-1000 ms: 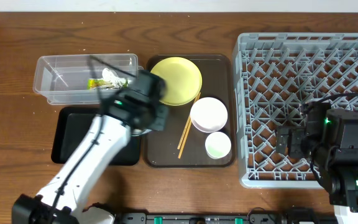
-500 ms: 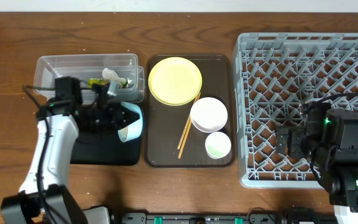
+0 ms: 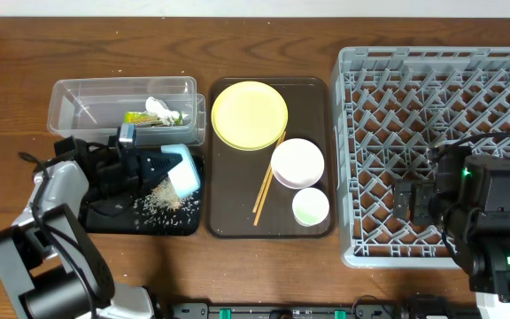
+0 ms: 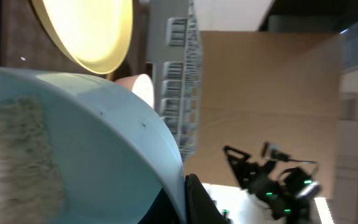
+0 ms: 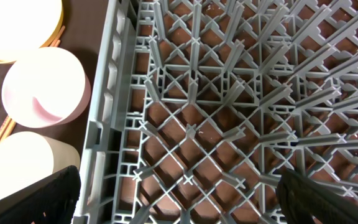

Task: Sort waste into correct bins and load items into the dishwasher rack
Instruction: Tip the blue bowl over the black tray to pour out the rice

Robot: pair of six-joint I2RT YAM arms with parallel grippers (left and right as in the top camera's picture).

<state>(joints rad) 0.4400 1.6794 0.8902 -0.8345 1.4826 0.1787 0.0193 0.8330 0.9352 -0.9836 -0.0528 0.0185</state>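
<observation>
The left gripper [image 3: 160, 167] clamps the light-blue bowl [image 3: 184, 170], tipped over the black tray [image 3: 100, 219] — rice grains [image 3: 159, 202] scattered beneath — while the right gripper [image 3: 408, 202] hangs spread and empty above the dishwasher rack [image 3: 348, 159].

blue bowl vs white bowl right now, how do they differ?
The light-blue bowl is tipped on its side over the black tray, with rice grains beneath it; the white bowl sits upright on the brown tray. The left gripper holds the first; the second is untouched. Both are round, and neither is in the rack.
</observation>
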